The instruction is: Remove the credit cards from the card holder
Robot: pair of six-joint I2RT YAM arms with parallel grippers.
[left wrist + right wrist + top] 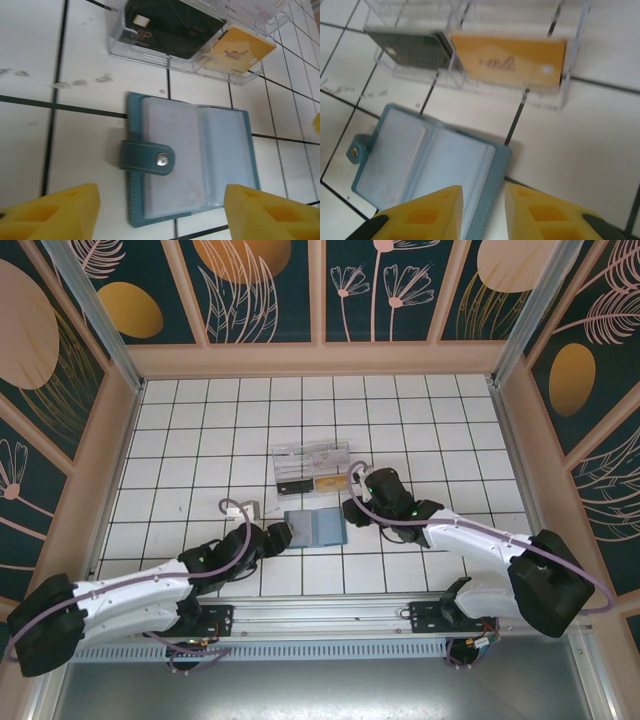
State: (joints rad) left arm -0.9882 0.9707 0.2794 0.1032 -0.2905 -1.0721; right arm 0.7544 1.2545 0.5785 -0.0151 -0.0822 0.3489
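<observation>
Three compartments of clear box [145,59] hold cards [240,50]; card holder [190,165] open.

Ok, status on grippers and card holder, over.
Left gripper open over the teal folding card holder; right gripper nearly closed at its right edge, grip unclear. Holder lies open, flat, sleeves look empty. Clear plastic box beyond, not blocking.

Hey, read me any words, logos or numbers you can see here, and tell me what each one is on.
Dark card in the clear box: gold marking, too blurred to read.
Yellow card: brown logo and small print, too blurred to read.
Card holder: no text.
</observation>
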